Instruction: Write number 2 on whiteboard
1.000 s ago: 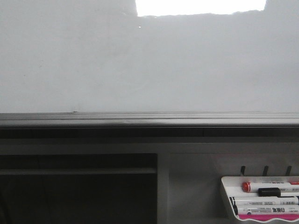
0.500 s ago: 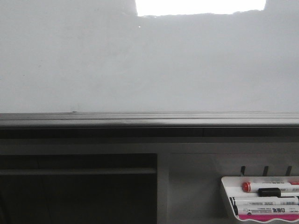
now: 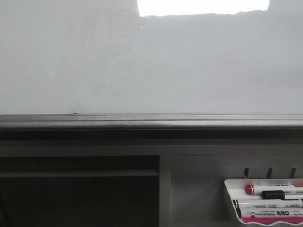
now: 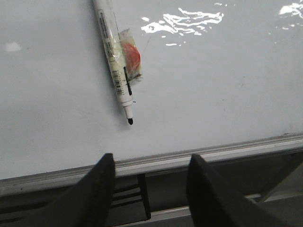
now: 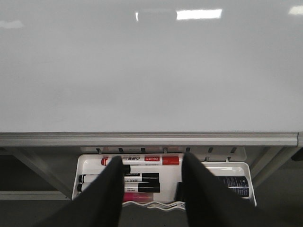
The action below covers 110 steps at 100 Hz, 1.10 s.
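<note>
My left gripper [image 4: 149, 189] hangs with its jaws spread and nothing between them, just off the lower frame of the whiteboard [image 4: 227, 94]. A marker [image 4: 115, 61] lies on the board ahead of it, uncapped, black tip pointing towards the frame, with a crumpled bit of clear and red wrapping [image 4: 130, 52] touching its barrel. My right gripper [image 5: 151, 194] is likewise spread and empty, hovering over the white tray [image 5: 163, 158] of spare markers below the frame. No number 2 is on the board; the surface looks blank. My worry is the pickup: I judge the glossy board could let the round marker roll or skid when a finger nudges it, the wrapping may foul the grip, and the exposed tip could leave a stray mark.
</note>
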### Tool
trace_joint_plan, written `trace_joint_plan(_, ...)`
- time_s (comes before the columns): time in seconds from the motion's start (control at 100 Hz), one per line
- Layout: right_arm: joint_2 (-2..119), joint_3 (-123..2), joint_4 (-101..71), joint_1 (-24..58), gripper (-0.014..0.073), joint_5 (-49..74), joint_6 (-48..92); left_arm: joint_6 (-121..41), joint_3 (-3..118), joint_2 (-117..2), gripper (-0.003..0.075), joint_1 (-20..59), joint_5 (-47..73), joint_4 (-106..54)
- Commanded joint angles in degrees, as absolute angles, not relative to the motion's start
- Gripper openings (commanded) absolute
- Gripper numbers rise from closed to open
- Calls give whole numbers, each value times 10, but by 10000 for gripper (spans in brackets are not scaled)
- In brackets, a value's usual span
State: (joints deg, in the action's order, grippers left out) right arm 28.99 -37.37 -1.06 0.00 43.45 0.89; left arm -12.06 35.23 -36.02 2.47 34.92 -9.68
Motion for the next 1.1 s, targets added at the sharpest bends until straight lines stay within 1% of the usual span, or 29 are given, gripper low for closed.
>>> trace_joint_plan(0.0,299,-391,-17,-2,321,399,18,-115,368,-376,391,30,300,-105)
trace_joint_plan(0.27,299,-391,-17,-2,320,398,18,-115,368,-443,385,30,254,-90)
trace_joint_plan(0.51,299,-391,-21,-2,320,399,18,-85,375,-513,386,-3,219,-85)
trace_joint_plan(0.68,299,-391,-22,-2,320,399,18,-85,376,-559,386,-2,165,-96)
trace_joint_plan(0.88,299,-391,-22,-2,320,400,18,-85,378,-596,385,-2,102,-112)
trace_joint_plan(1.091,299,-391,-22,-2,320,400,18,-85,388,-619,385,-2,89,-124)
